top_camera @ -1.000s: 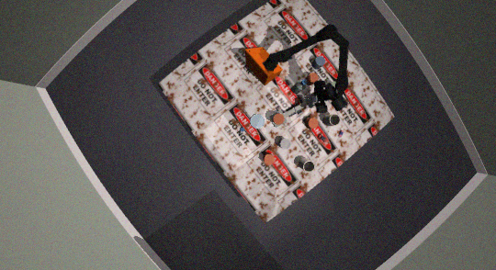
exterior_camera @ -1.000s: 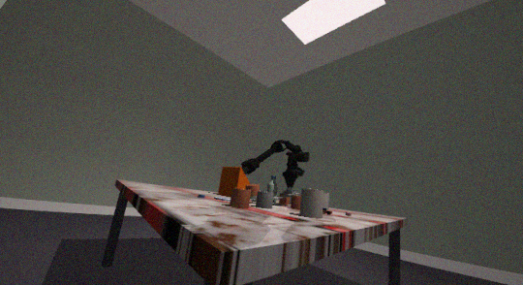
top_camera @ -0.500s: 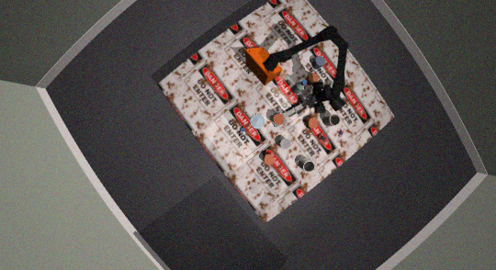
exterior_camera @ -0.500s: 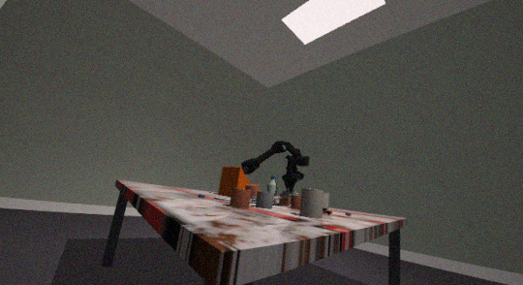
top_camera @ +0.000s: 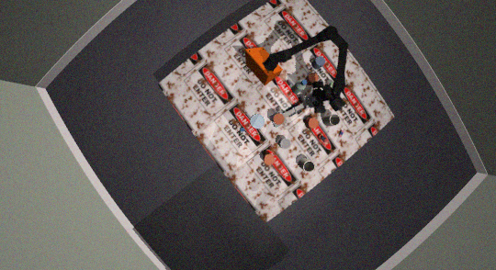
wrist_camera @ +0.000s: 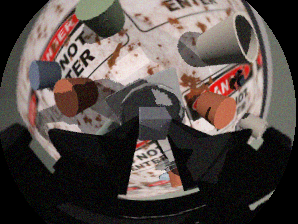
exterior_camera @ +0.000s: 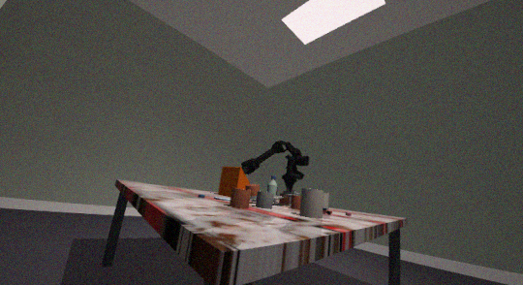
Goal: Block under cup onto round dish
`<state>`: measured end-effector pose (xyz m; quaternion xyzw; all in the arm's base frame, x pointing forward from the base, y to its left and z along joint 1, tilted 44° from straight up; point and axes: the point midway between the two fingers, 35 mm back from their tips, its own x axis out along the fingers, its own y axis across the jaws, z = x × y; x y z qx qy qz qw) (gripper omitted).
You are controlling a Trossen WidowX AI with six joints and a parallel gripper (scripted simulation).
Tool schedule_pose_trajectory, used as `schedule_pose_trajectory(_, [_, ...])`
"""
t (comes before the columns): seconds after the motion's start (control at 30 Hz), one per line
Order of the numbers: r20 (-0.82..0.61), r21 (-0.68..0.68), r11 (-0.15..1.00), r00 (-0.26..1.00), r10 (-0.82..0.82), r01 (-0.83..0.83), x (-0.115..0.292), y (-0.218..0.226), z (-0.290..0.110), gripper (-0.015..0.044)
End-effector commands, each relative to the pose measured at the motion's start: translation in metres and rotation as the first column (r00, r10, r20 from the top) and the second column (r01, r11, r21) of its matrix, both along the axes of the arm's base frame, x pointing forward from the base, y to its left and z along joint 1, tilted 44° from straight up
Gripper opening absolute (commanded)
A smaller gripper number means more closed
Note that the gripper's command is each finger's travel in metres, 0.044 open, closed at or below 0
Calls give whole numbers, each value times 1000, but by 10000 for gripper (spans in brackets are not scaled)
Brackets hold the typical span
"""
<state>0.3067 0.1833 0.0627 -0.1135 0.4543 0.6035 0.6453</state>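
My gripper (wrist_camera: 152, 119) (top_camera: 317, 99) is low over the table and shut on a grey cup (wrist_camera: 143, 98), which stands between the fingers in the wrist view. In the top view the gripper hides this cup. A pale bar (top_camera: 294, 111), the balance, runs left from the gripper, and another grey cup (top_camera: 272, 114) stands near its far end. A pale blue round dish (top_camera: 257, 120) lies further left on the table. No block shows in any view.
An orange box (top_camera: 262, 64) (exterior_camera: 233, 180) stands at the arm's base. Around the gripper are brown cylinders (wrist_camera: 73, 95) (wrist_camera: 213, 110), a blue one (wrist_camera: 43, 72), a green one (wrist_camera: 100, 10) and an upright grey cup (wrist_camera: 226, 39). More cups stand toward the table's front edge (exterior_camera: 312, 202).
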Motion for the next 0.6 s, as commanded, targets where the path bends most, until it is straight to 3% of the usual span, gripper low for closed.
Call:
schedule_pose_trajectory(0.0, [11,4,1000,1000,-5,5,7,-13,13,0])
schedule_pose_trajectory(0.37, [10,3,1000,1000,-5,5,14,-61,65,0])
schedule_pose_trajectory(0.57, [15,-9,1000,1000,-10,10,24,-78,45,0])
